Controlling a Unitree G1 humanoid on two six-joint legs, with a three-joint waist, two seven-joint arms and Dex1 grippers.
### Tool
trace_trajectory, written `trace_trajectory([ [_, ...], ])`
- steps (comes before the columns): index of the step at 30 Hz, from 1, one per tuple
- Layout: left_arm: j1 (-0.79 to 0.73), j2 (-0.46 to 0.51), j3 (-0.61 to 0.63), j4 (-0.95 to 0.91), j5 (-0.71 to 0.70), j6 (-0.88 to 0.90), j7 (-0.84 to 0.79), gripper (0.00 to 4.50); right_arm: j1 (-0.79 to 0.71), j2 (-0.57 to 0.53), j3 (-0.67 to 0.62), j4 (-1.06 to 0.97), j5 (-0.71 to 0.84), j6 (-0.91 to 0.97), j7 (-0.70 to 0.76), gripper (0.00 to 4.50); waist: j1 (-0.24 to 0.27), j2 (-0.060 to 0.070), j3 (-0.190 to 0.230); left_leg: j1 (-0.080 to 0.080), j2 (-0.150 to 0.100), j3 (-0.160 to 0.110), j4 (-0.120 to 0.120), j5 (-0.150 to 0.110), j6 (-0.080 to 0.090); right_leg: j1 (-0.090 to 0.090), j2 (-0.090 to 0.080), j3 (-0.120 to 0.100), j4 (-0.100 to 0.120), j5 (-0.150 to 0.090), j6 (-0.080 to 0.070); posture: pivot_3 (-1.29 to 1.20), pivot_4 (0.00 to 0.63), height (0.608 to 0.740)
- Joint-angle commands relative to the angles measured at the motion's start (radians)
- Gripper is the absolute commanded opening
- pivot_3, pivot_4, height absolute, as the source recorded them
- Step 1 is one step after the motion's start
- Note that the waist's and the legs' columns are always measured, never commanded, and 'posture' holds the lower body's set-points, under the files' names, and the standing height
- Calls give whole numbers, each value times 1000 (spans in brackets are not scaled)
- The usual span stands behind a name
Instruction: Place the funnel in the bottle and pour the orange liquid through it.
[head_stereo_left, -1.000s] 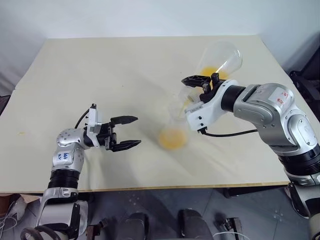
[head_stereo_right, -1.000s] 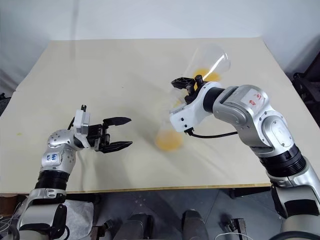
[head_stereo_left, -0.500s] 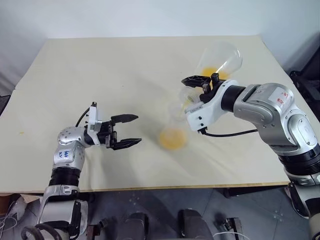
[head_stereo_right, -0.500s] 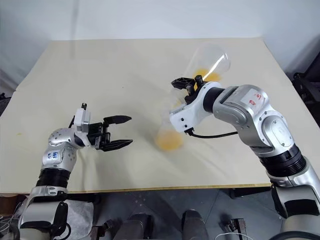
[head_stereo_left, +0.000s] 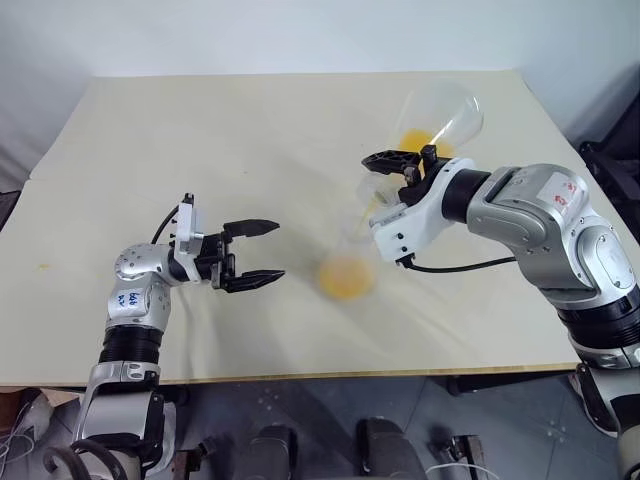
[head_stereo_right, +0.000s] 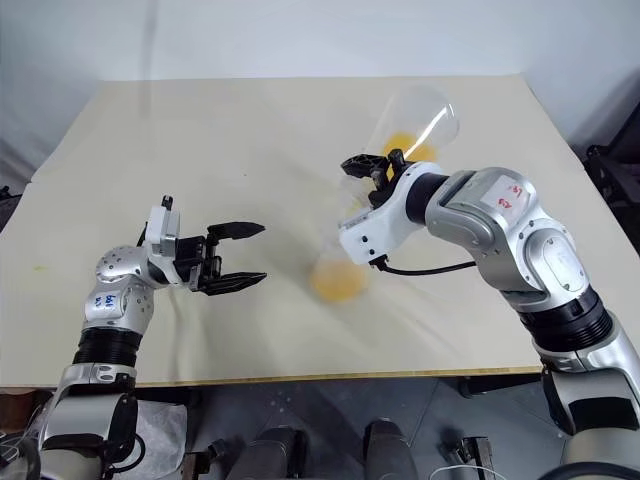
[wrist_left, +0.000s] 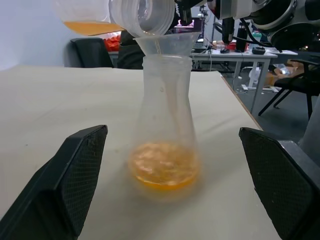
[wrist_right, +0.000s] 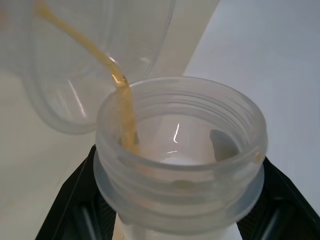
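The frosted bottle (head_stereo_left: 348, 250) stands upright mid-table with the clear funnel (wrist_left: 167, 42) seated in its neck. Orange liquid (wrist_left: 164, 167) pools in the bottle's base. My right gripper (head_stereo_left: 397, 164) is shut on the neck of a wider clear flask (head_stereo_left: 442, 112), tilted mouth-down over the funnel. A thin orange stream (wrist_right: 122, 95) runs over the flask's lip, and more orange liquid (head_stereo_left: 424, 141) lies inside the flask. My left gripper (head_stereo_left: 277, 249) is open, level with the bottle and to its left, not touching it. Its fingers (wrist_left: 75, 170) flank the bottle in the left wrist view.
The beige table (head_stereo_left: 200, 130) stretches wide to the left and behind the bottle. Its front edge (head_stereo_left: 300, 378) runs just below my arms. Beyond the table's far side, the left wrist view shows a black chair (wrist_left: 92, 52) and desks.
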Motion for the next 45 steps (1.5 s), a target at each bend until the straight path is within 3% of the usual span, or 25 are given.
trace_trajectory([
  [1, -16, 2, 3, -4, -13, 1, -10, 4500, -42, -19, -39, -13, -9, -24, -13, 2467, 0, 0, 0, 0, 0, 0, 0, 0, 0, 0, 0, 0, 0, 0, 0, 0, 150, 740],
  [45, -18, 0, 1, -2, -11, 11, -27, 4500, -46, -25, -49, -7, -5, -62, 5, 2467, -1, 0, 0, 0, 0, 0, 0, 0, 0, 0, 0, 0, 0, 0, 0, 0, 150, 740],
])
